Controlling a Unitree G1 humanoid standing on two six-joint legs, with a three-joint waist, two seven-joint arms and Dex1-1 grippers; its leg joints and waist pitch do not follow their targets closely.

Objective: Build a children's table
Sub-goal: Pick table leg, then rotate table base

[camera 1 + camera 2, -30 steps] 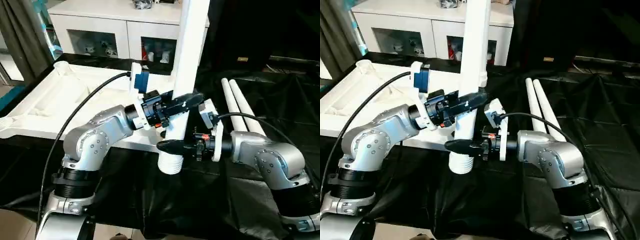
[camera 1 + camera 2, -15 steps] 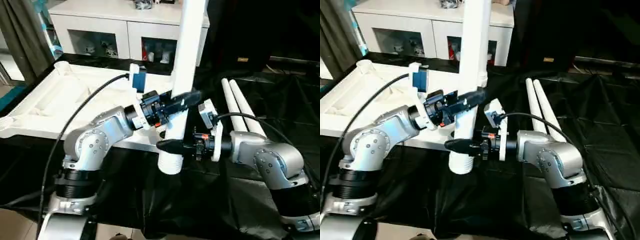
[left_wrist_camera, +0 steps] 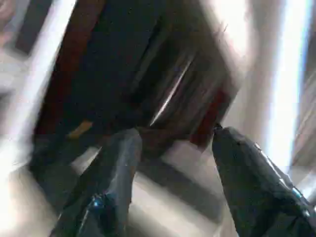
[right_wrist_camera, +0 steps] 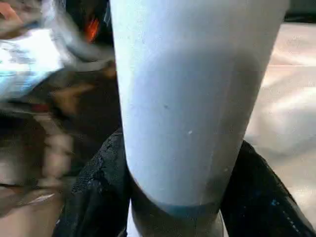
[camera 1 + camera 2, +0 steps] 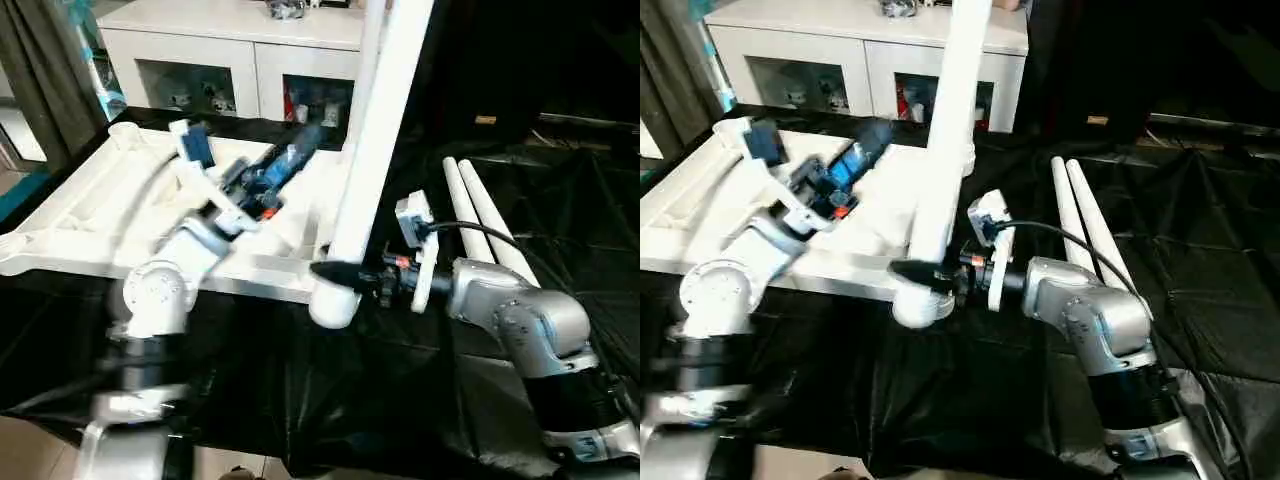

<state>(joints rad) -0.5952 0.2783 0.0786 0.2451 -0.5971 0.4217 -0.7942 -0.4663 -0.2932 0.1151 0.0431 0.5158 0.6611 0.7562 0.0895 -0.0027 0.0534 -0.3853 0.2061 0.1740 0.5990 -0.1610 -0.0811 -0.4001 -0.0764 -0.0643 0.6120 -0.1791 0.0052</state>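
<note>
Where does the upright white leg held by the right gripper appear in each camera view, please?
Left eye view: upright leg, centre, leaning right.
Right eye view: left of centre.
Left wrist view: too blurred to tell.
Right wrist view: between the black fingers.
Shared landmark: the two legs lying on the black cloth.

The two head cameras look forward and down from above the robot's forearms, sharing the upright white leg [image 5: 378,130] at centre. The right wrist camera sits close against that leg [image 4: 197,98], facing it. The left wrist camera looks away past its own fingers [image 3: 118,168], blurred.
</note>
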